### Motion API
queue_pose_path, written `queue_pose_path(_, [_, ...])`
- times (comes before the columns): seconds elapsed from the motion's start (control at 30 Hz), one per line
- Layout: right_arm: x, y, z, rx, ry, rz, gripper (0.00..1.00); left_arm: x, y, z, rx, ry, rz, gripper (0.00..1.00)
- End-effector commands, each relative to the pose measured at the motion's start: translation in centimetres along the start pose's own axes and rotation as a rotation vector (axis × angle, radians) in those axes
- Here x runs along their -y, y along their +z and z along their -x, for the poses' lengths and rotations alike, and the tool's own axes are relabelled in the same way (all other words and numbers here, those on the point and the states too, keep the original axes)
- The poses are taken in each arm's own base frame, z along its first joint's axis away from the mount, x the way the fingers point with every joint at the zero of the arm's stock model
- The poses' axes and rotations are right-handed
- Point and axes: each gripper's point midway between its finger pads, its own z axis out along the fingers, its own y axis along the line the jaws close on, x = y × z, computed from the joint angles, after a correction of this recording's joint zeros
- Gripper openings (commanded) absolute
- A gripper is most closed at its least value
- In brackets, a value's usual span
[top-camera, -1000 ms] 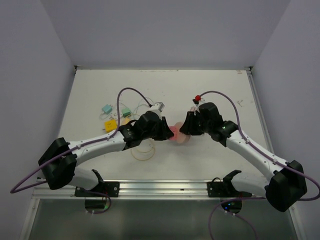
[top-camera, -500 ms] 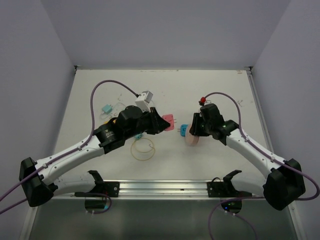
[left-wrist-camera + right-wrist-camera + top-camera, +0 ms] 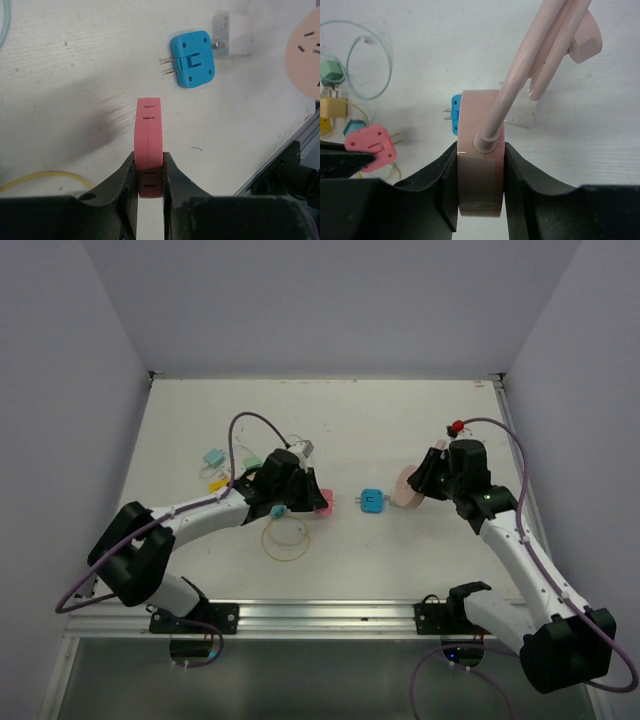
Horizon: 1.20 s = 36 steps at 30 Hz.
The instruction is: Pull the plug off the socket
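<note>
My left gripper [image 3: 149, 167] is shut on a flat pink plug [image 3: 149, 131], held on edge just above the table; from above, the left gripper [image 3: 311, 500] and pink plug [image 3: 325, 505] sit left of centre. My right gripper [image 3: 480, 148] is shut on a round pale-pink socket [image 3: 470, 117] whose pink cord [image 3: 535, 55] curls away; the top view has the socket [image 3: 405, 488] at centre right. Plug and socket are apart. A blue plug [image 3: 372, 500] lies flat on the table between them, prongs pointing left.
Teal [image 3: 213, 457], green [image 3: 252, 462] and yellow [image 3: 220, 485] plugs with thin wires lie at back left. A yellow wire loop [image 3: 285, 537] is near the left arm. A white adapter [image 3: 232, 34] lies by the blue plug. A metal rail [image 3: 330, 615] runs along the near edge.
The grippers were together around the pink parts; they have drawn apart, the left carrying the pink plug leftward and the right carrying the socket rightward. The blue plug now lies uncovered between them.
</note>
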Motion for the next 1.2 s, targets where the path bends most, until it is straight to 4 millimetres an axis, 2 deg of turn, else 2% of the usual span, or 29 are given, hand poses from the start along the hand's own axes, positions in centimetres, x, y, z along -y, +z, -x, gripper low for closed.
queue_pose_path(0.0, [-0.5,-0.8,3.3,0.115,0.029,0.061,0.00,2.6,2.0,2.7,0.036,0.079,-0.133,0.00])
queue_pose_path(0.13, [0.6,-0.3,4.0,0.131,0.097,0.057,0.00,2.2,4.2,2.3,-0.010,0.051,-0.165,0.02])
queue_pose_path(0.27, [1.2,0.7,5.7,0.197,0.177,0.067,0.00,0.9,6.3,0.9,-0.059,0.023,-0.150,0.13])
queue_pose_path(0.33, [1.5,1.7,5.8,0.199,0.212,0.068,0.00,0.6,6.5,0.6,-0.068,0.003,-0.151,0.19])
queue_pose_path(0.53, [2.3,4.2,8.7,0.262,0.242,0.072,0.00,-1.3,6.2,-0.4,-0.073,-0.017,-0.082,0.47])
queue_pose_path(0.6, [1.9,4.7,10.2,0.291,0.237,0.099,0.00,-1.9,5.7,-0.6,-0.065,-0.016,-0.048,0.58])
queue_pose_path(0.63, [2.4,5.8,10.1,0.270,0.247,0.088,0.00,-1.8,5.3,-0.3,-0.055,-0.010,-0.047,0.62])
queue_pose_path(0.77, [2.4,8.1,11.6,0.281,0.245,0.126,0.00,-1.9,3.9,0.0,-0.028,0.003,-0.027,0.77])
queue_pose_path(0.9, [1.4,10.3,12.0,0.256,0.245,0.204,0.00,-1.6,1.6,1.1,0.010,0.020,0.005,0.95])
queue_pose_path(0.93, [2.3,10.7,12.2,0.253,0.259,0.208,0.00,-0.7,0.4,2.1,0.050,0.035,-0.011,0.97])
queue_pose_path(1.0, [2.7,11.7,12.0,0.236,0.261,0.217,0.00,-1.0,-1.4,2.4,0.068,0.041,0.031,1.00])
queue_pose_path(1.07, [3.5,12.2,11.8,0.224,0.274,0.216,0.00,0.1,-4.1,4.4,0.151,0.074,0.028,1.00])
queue_pose_path(1.1, [4.1,12.7,11.3,0.209,0.284,0.204,0.00,-0.8,-5.2,4.6,0.170,0.079,0.086,1.00])
queue_pose_path(1.13, [4.7,12.9,11.1,0.205,0.294,0.194,0.00,-0.3,-7.1,5.6,0.222,0.101,0.088,1.00])
queue_pose_path(1.17, [5.3,13.2,10.6,0.193,0.303,0.184,0.00,-1.0,-8.3,5.8,0.236,0.108,0.135,1.00])
